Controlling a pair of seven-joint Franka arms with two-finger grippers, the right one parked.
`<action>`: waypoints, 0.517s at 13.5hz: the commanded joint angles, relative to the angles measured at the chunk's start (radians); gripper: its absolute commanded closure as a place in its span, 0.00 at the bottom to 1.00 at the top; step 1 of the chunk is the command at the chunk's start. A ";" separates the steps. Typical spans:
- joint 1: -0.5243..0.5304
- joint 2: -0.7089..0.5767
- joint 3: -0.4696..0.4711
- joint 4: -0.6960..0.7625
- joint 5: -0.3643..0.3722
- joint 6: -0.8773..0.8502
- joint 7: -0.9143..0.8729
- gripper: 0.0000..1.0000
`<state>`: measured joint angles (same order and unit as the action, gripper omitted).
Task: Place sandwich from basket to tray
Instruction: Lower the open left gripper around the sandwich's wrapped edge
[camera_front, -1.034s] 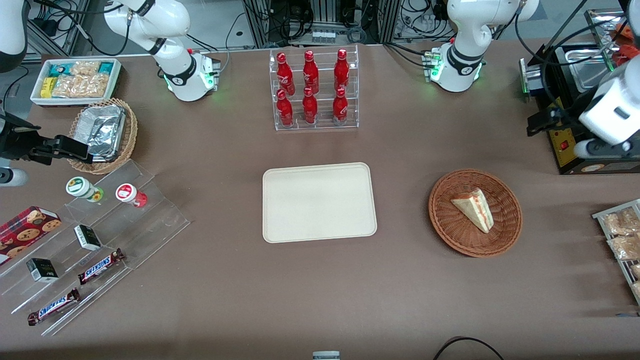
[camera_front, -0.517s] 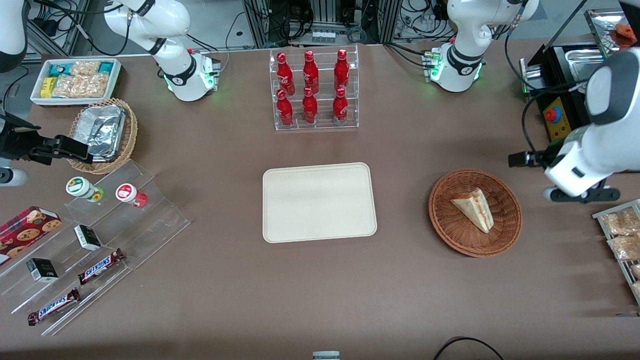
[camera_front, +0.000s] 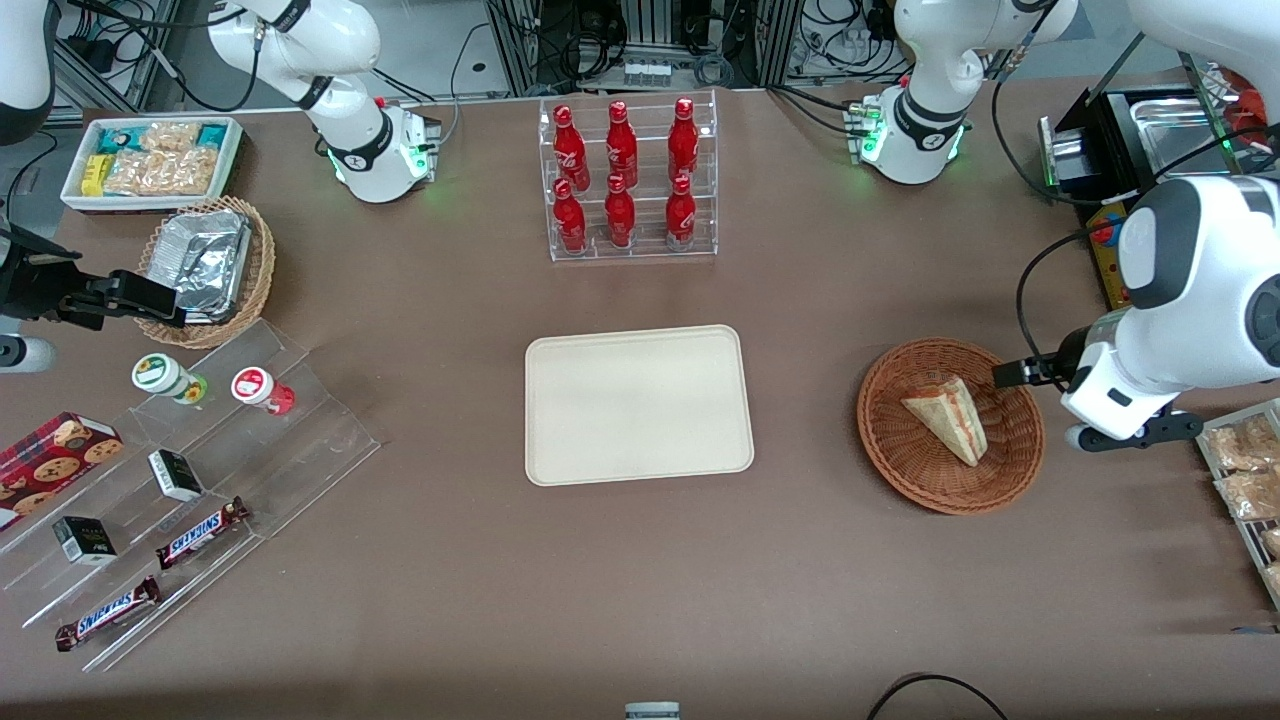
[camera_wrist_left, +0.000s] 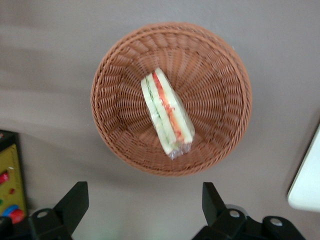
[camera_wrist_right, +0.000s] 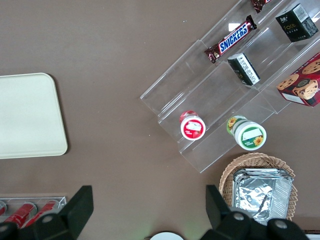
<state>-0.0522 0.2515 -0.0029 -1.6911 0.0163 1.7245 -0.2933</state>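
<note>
In the front view, the sandwich (camera_front: 947, 417) lay inside the reddish-brown basket (camera_front: 951, 480), its pointed end toward the front camera and its red filling edge facing the working arm's end of the bench. The basket sat on the bench toward the working arm's end, well apart from the cream tray (camera_front: 637, 404), which lay flat near the middle of the bench and carried nothing. The left arm's gripper (camera_front: 1090, 438) hung just beside the basket's rim, on the side toward the working arm's end, above the bench; this view did not show how its fingers stood. A clear rack of red bottles (camera_front: 625, 180) stood farther from the front camera than the tray.

In the left wrist view, the gripper (camera_wrist_left: 142, 205) looked straight down, its two dark fingers (camera_wrist_left: 75, 202) spread wide apart with nothing between them. The basket (camera_wrist_left: 125, 135) lay whole in sight on the brown bench, and the sandwich (camera_wrist_left: 166, 112) rested near its middle, wrapped in clear film, with red and green layers along its cut edge. The fingers were clear of the basket's rim. A corner of the tray (camera_wrist_left: 306, 185) showed at the edge.

In the right wrist view, one end of the tray (camera_wrist_right: 30, 115) lay bare on the bench, near a clear stepped stand (camera_wrist_right: 220, 100) holding snack bars and small jars.
</note>
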 joint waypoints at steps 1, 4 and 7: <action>-0.012 -0.024 0.004 -0.106 0.014 0.122 -0.153 0.00; -0.017 -0.107 0.003 -0.318 0.013 0.341 -0.179 0.00; -0.046 -0.083 -0.002 -0.323 0.014 0.372 -0.315 0.00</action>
<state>-0.0690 0.2047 -0.0063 -1.9773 0.0163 2.0748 -0.5257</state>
